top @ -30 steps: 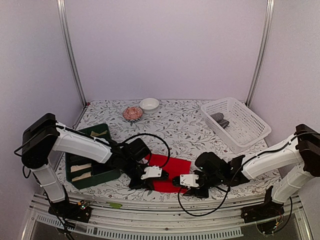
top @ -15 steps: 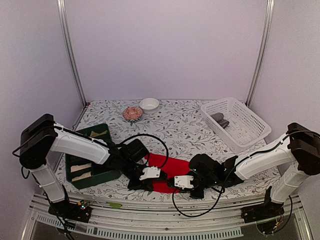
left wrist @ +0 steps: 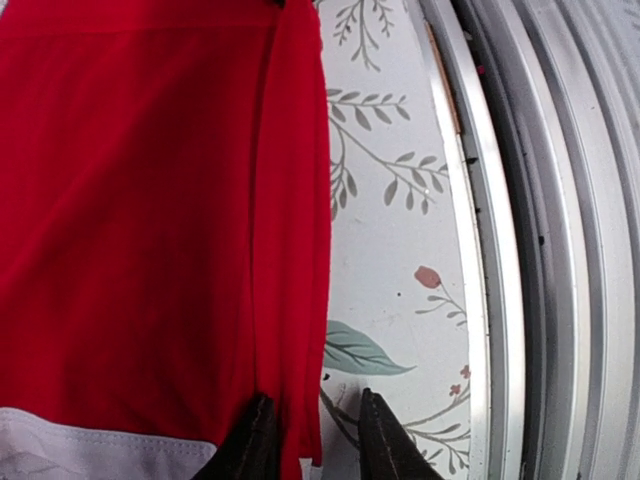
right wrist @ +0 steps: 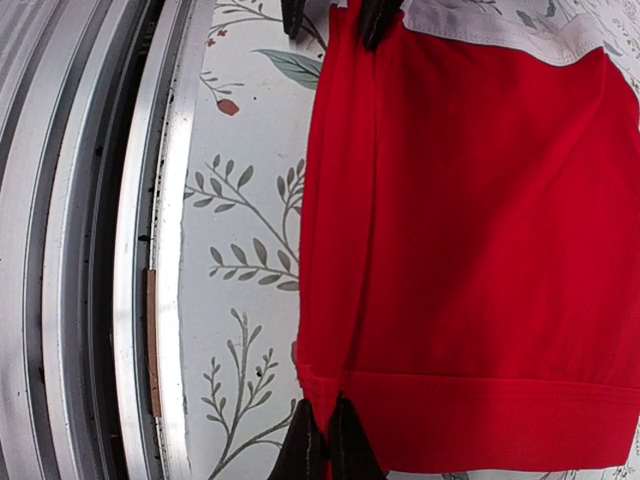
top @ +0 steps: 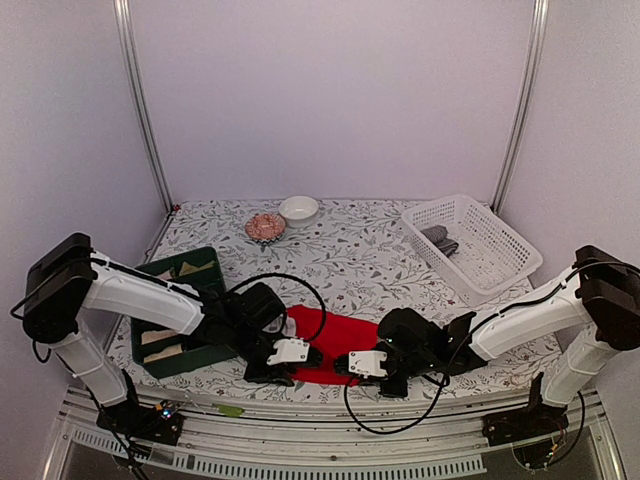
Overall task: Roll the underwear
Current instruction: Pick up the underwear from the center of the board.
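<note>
The red underwear [top: 335,335] lies flat near the table's front edge, its near side folded over into a narrow strip [left wrist: 295,200]. A white waistband [left wrist: 80,450] runs along its left end. My left gripper [left wrist: 315,445] sits at that end with its fingers apart; the strip's edge hangs between them and the right finger stands on bare tablecloth. My right gripper [right wrist: 322,445] is shut on the strip's corner at the opposite hem. In the top view the left gripper [top: 308,356] and the right gripper [top: 343,363] face each other across the near edge of the cloth.
A green bin [top: 200,268] with cream rolls stands at the left. A white basket [top: 480,250] at the back right holds grey rolls. A white bowl [top: 299,209] and a pink dish [top: 266,226] sit at the back. A metal rail [left wrist: 540,250] runs close along the front edge.
My left gripper has opened and drawn slightly left. My right gripper moved left to the hem corner and shut on it.
</note>
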`<state>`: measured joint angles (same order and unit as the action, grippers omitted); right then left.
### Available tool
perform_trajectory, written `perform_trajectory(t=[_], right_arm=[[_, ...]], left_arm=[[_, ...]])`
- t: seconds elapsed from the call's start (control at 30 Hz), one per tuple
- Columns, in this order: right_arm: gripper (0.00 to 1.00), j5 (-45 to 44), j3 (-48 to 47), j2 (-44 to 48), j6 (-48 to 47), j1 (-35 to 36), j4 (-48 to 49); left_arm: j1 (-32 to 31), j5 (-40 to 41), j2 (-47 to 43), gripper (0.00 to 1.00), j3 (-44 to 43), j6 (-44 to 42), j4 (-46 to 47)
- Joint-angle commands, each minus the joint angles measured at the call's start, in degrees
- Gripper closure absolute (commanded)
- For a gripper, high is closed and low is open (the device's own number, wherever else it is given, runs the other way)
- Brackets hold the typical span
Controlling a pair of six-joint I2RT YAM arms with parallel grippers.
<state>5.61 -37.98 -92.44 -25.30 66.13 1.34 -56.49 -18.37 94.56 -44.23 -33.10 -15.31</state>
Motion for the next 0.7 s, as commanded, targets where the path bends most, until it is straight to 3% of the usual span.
perform_trajectory(t=[0.0,0.5,0.67], right_arm=[[1.0,-1.6,1.7,0.1,1.1,0.3,-4.1],[1.0,-1.2,2.7,0.8,1.5,0.3,-3.8],[1.0,-1.3,2.8,1.1,1.8,0.4,-4.1]], left_arm=[[0.4,6.7,-0.3,0.7,3.0,-1.1,-2.4],[0.0,9.1,-2.2,0.69,3.5,-2.5,-3.7],[-0.3,9.4,-0.9,0.77,4.0,-2.3,-2.9]])
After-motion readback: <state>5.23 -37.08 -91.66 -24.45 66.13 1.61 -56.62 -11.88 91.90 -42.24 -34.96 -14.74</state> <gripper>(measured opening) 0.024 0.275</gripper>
